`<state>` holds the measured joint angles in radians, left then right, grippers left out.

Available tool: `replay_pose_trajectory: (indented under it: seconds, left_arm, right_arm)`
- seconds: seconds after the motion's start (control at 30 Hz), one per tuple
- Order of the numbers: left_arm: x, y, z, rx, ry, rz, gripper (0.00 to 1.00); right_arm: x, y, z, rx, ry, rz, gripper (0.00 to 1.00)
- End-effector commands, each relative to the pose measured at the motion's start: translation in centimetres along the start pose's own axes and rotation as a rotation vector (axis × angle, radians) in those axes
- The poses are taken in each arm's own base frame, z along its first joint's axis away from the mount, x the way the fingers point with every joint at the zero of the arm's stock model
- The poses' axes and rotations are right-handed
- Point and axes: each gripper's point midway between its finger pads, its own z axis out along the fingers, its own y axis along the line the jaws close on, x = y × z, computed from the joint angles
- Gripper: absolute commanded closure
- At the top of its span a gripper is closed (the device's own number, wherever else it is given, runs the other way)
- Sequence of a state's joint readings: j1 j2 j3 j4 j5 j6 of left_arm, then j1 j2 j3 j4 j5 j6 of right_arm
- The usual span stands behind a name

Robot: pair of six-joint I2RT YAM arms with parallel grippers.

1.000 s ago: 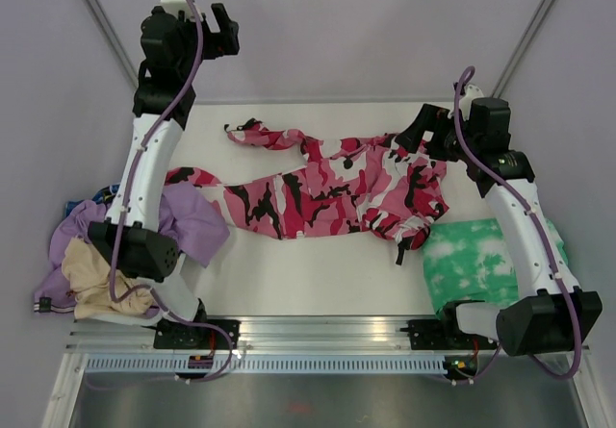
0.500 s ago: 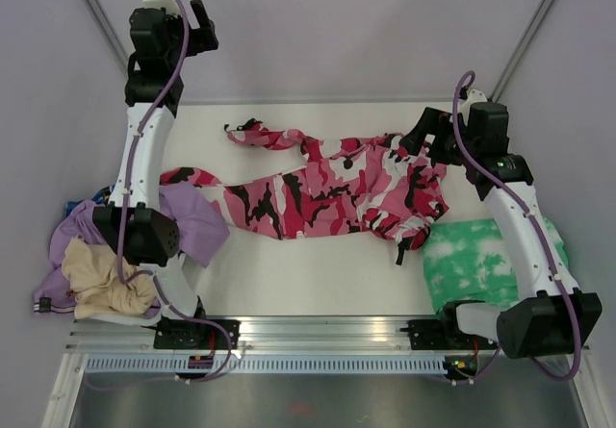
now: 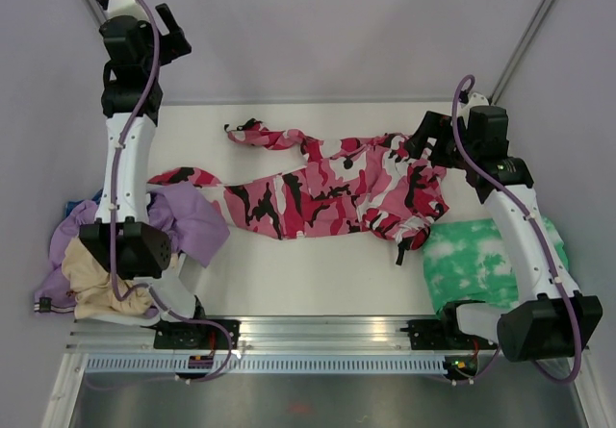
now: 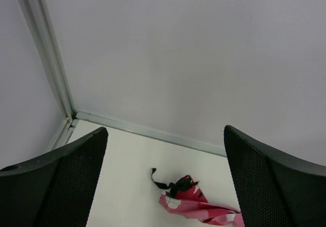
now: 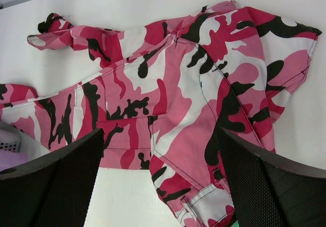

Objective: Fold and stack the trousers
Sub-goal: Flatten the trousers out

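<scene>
Camouflage trousers [image 3: 337,188] spread crumpled across the table [image 3: 289,274], left gripper [image 4: 165,181] held high at the far left corner, jaws parted and empty, right gripper [image 5: 158,181] held over the waist end, jaws parted, nothing gripped

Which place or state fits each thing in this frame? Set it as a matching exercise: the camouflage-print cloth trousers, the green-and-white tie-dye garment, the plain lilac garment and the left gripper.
Things
1. pink, red, white and black camouflage cloth trousers
2. green-and-white tie-dye garment
3. plain lilac cloth garment
4. left gripper

Places or states
A. at the left edge of the table
B. raised near the back-left corner, open
C. spread across the middle of the table
D. at the right edge of the table

Pairs: 1-C, 2-D, 3-A, 4-B
</scene>
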<state>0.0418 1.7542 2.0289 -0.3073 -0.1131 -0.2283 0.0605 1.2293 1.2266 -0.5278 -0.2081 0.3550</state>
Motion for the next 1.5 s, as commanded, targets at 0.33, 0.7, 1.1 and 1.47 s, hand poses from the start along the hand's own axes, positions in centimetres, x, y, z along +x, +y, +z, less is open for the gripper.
replay_pose_trajectory:
  seconds: [0.33, 0.7, 1.1, 1.47]
  left_arm:
    - [-5.1, 7.1, -9.9, 0.013, -0.091, 0.177, 0.0]
    - [-6.7, 12.4, -13.0, -0.145, -0.121, 0.227, 0.0]
    - [-5.5, 10.5, -13.4, 0.056, -0.071, 0.253, 0.0]
    - [6.2, -1.3, -14.1, 0.415, 0.205, 0.073, 0.03]
  right_arm:
    - [-0.3, -0.6, 1.4, 0.015, -0.011, 0.006, 0.02]
    - [-0.3, -1.9, 0.2, 0.088, -0.036, -0.037, 0.02]
    - [0.5, -3.0, 1.5, 0.124, -0.015, -0.025, 0.02]
    - [0.4, -10.9, 4.1, 0.388, -0.137, 0.14, 0.02]
